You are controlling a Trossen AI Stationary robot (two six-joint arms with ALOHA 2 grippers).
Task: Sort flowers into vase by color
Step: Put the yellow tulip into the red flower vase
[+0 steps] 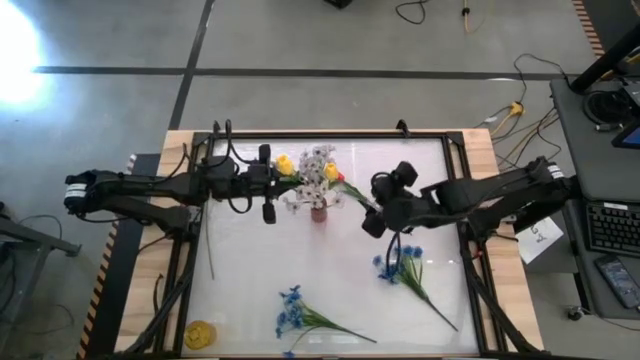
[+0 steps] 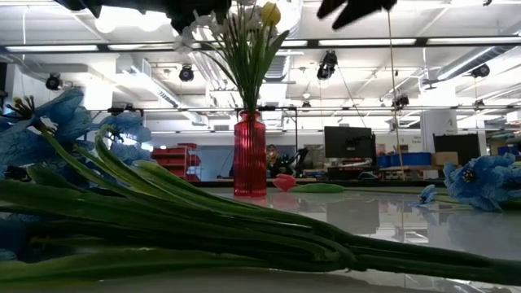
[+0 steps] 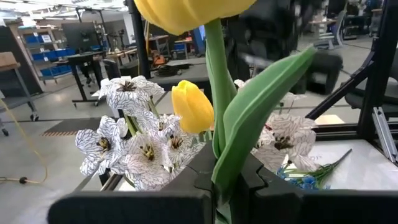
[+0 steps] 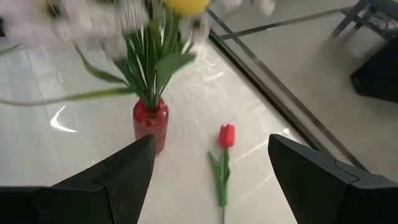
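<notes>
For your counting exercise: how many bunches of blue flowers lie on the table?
2. One blue bunch lies near the table's front edge, left of centre; the other blue bunch lies to the right, just below the right gripper. Arms could hide more.

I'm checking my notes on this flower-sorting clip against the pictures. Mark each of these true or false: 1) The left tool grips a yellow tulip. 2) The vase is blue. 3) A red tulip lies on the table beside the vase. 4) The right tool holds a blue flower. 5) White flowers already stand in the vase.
1) True: the left tool is shut on the stem of a yellow tulip.
2) False: the vase is red.
3) True: a red tulip lies flat on the table beside the vase, not touching it.
4) False: the right tool is open and empty; the blue flowers lie on the table.
5) True: white flowers stand in the vase.
</notes>
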